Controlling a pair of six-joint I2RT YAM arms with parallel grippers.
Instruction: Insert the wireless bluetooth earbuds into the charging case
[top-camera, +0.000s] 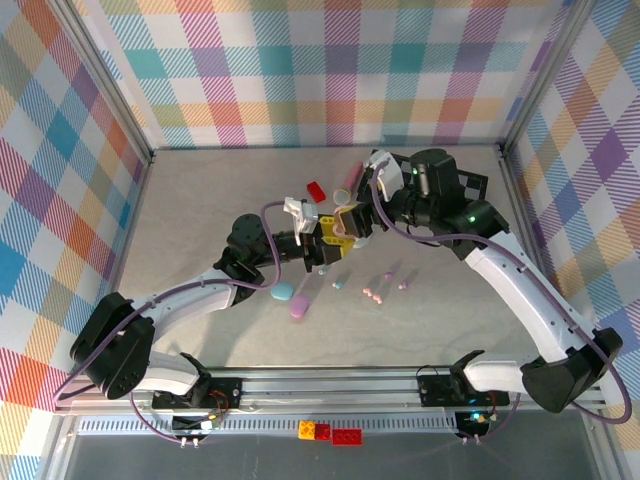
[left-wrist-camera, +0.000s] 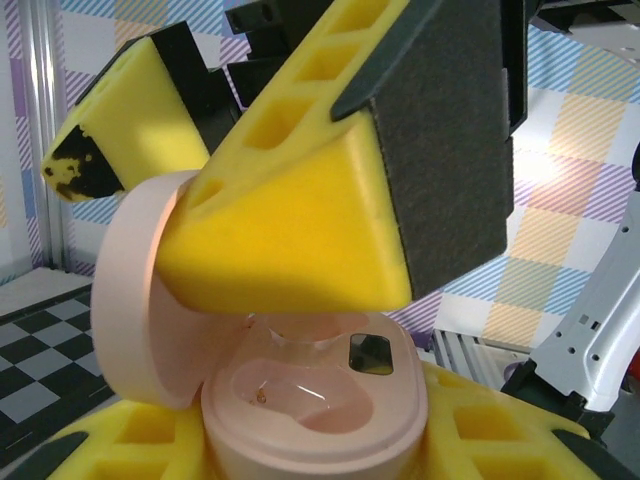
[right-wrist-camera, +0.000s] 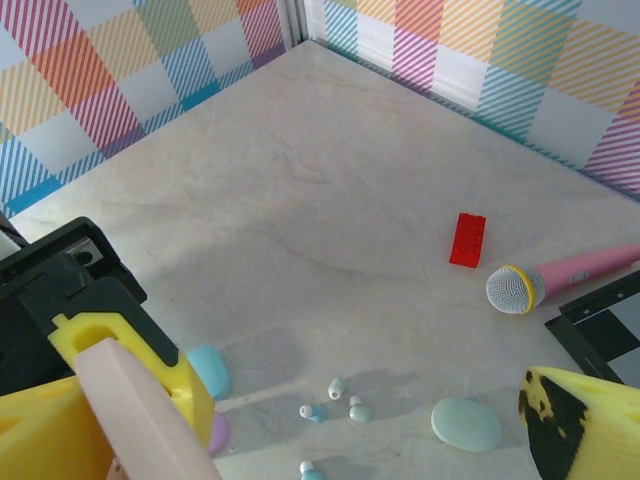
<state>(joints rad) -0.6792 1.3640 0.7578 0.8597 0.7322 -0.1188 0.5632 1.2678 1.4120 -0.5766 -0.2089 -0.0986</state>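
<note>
Your left gripper holds the pink charging case up over the middle of the table, its yellow fingers pinching the base from either side. The case stands open, its lid swung up to one side. Your right gripper meets it from the far right with its jaws spread. The lid sits between them, one broad foam finger lying over the open hollow and close against the lid's inner face, the other, black-speckled fingertip behind the lid. That broad finger hides much of the hollow, so you cannot tell whether a bud lies under it. The wireless bluetooth earbuds you can see lie loose on the table, toward the near edge from the grippers: a teal one, a pink pair near it, and purple ones further right. From the right wrist you also see a few whitish-mint buds lying near each other, between a blue oval case and a mint one — a purple case sits just beside the blue. Toward the far edge lie a red brick and, just beside it, a pink toy microphone.
</note>
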